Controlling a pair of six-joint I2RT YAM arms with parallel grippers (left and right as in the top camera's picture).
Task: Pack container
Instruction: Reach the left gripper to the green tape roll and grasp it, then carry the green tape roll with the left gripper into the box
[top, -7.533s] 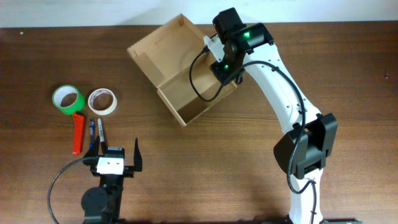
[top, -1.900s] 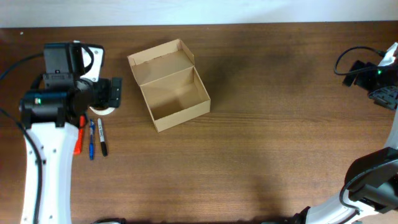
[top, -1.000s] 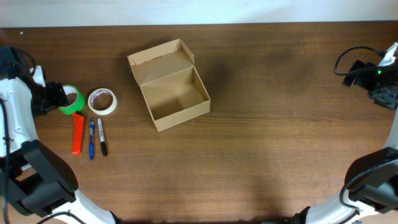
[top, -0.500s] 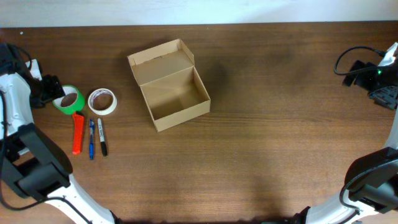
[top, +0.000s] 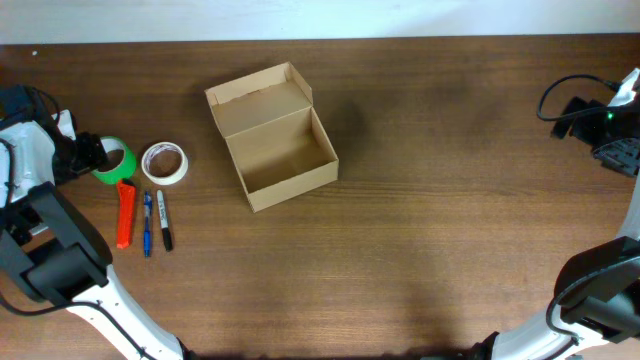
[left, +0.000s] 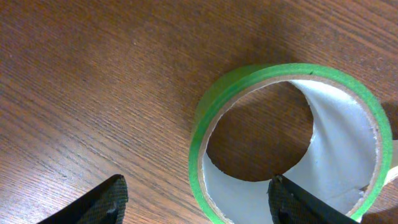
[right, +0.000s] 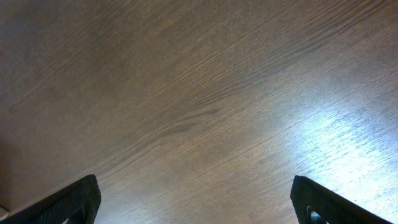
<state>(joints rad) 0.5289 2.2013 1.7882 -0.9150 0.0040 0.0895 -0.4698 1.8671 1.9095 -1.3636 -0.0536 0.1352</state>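
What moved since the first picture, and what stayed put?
The right pincer left the box and pulled away far to the right; it is open. The box now sits further left, turned a little. The left pincer swung up to the green tape roll and straddles its wall, open, not gripping. The white tape roll, pens and orange cutter stayed put.
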